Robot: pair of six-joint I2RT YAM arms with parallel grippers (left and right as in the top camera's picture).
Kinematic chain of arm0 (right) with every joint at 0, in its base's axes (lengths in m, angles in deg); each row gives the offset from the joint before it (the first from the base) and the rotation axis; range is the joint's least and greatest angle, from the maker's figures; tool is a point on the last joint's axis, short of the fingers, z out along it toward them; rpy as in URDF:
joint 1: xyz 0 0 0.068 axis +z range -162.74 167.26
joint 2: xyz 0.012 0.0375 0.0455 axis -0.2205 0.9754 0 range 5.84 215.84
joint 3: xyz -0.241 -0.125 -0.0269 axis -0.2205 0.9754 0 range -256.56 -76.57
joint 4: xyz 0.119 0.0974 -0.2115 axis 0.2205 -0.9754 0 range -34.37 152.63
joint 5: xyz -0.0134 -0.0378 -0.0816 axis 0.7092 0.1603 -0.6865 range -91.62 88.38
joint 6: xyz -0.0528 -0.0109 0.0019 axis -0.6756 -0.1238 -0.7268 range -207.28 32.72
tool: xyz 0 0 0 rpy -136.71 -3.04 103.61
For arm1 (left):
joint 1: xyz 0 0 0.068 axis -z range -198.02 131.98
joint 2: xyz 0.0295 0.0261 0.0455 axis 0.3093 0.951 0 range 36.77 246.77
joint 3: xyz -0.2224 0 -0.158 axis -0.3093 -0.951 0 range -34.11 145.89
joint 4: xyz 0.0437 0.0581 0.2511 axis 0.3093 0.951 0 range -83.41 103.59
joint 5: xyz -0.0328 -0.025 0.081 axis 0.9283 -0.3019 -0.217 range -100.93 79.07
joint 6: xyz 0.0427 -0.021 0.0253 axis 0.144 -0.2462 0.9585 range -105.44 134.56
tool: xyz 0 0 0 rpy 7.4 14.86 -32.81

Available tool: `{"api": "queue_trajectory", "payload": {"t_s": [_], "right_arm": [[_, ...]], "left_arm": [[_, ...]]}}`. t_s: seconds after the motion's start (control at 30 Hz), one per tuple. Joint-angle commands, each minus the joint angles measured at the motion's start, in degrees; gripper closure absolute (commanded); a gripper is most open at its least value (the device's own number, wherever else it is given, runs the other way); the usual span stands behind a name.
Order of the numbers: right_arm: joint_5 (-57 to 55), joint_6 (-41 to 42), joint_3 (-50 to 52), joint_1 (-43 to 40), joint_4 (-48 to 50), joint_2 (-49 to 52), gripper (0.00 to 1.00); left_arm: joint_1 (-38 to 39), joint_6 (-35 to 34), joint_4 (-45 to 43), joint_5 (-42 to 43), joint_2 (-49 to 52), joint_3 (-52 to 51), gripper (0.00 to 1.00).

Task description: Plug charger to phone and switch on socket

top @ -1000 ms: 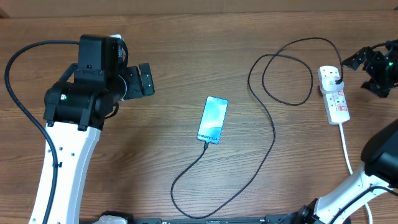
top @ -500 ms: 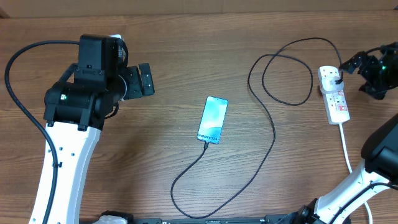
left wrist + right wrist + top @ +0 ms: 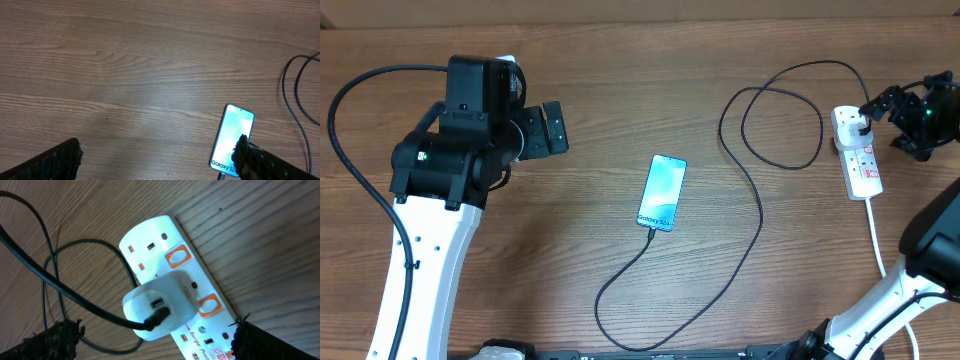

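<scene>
Overhead, the phone [image 3: 662, 192] lies at the centre of the table [image 3: 620, 60]. The black charger cable [image 3: 760, 215] reaches its 6 o'clock end and loops toward 2 o'clock to the white power strip [image 3: 860, 160]. The right wrist view shows the cable entering a white adapter [image 3: 160, 305] seated in the strip, beside orange-ringed switches [image 3: 177, 257]. The right gripper [image 3: 156, 326] hovers there, fingers spread wide. The left gripper [image 3: 159, 147], likewise spread and holding nothing, hangs at the phone's 10 o'clock.
</scene>
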Motion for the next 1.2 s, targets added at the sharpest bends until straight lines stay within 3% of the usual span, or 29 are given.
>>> {"api": "queue_trajectory", "payload": {"t_s": [0.0, 1.17], "right_arm": [[0.96, 0.15, 0.11, 2.1, 1.01, 2.51, 0.0], [-1.49, 1.88, 5.35, 4.76, 4.9, 3.26, 0.0]], "left_arm": [[0.0, 1.07, -0.04, -0.7, 0.17, 0.37, 0.0], [0.0, 1.07, -0.04, -0.7, 0.17, 0.37, 0.0]]}}
